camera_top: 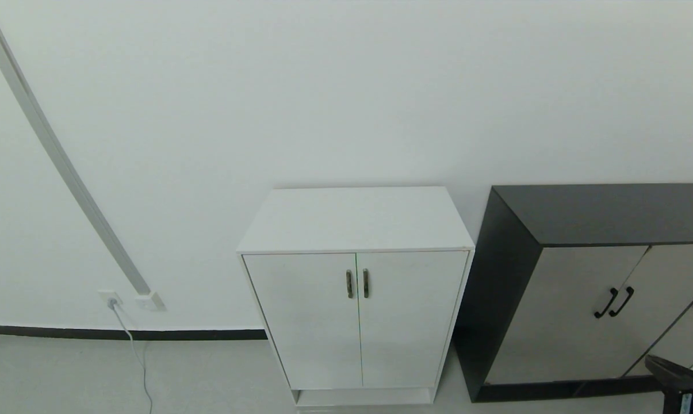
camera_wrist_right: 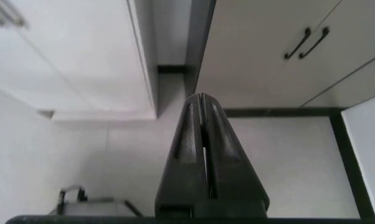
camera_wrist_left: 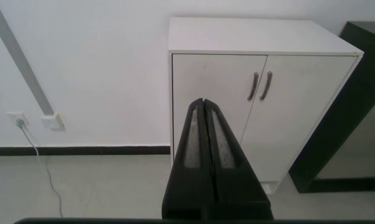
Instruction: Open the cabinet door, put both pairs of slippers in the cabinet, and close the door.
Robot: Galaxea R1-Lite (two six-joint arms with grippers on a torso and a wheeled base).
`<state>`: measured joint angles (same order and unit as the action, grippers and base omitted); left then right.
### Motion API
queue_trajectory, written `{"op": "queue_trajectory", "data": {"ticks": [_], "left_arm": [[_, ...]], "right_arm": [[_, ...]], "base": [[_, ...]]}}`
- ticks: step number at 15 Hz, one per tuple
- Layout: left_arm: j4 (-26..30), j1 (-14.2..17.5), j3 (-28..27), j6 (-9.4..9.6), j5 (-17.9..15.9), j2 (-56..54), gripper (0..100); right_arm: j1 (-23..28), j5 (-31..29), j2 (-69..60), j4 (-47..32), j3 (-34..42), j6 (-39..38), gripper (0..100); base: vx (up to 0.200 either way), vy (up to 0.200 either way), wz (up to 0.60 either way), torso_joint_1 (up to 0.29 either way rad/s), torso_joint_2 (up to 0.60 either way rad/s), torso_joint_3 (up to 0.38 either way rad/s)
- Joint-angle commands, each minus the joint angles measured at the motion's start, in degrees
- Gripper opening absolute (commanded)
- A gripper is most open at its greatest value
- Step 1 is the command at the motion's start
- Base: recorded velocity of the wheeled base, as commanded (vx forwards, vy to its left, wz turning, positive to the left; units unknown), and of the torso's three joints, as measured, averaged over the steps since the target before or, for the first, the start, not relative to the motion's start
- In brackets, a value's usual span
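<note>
Before cabinet (camera_top: 355, 287): left gripper (camera_wrist_left: 203, 102), right gripper (camera_wrist_right: 202, 98) closed; empty

Black sideboard (camera_top: 611, 213), wall socket (camera_top: 109, 298)

Left gripper (camera_wrist_left: 203, 102): shown fully closed, with nothing clamped between the fingers.
Left fingers (camera_wrist_left: 190, 146): two dark tapered blades with pale pads are pressed flat together, and a single blunt point is formed at the tips.
Left wrist: held raised and roughly level, aimed straight ahead towards the far side.
Right gripper (camera_wrist_right: 202, 98): closed as well, with nothing gripped.
Right fingers (camera_wrist_right: 223, 149): the tips are brought into contact, and only a hairline slit is seen further back along the blades.
Right wrist: held low and pitched moderately downward, aimed forward at the foot of the cabinets.
</note>
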<state>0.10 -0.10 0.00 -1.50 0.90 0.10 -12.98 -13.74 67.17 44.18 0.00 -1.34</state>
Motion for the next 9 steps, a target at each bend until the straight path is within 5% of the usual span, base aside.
{"op": "queue_trajectory", "data": {"ticks": [1,9], "left_arm": [[0.0,0.0,0.0,-0.08,0.1,0.0,0],[0.0,0.0,0.0,-0.08,0.1,0.0,0]], "right_arm": [[0.0,1.8,-7.8,-4.9,0.0,0.0,0],[-0.3,9.4,-25.4,-26.4,0.0,1.6,0]], "base": [[0.0,0.0,0.0,0.0,0.0,0.0],[0.0,0.0,0.0,0.0,0.0,0.0]]}}
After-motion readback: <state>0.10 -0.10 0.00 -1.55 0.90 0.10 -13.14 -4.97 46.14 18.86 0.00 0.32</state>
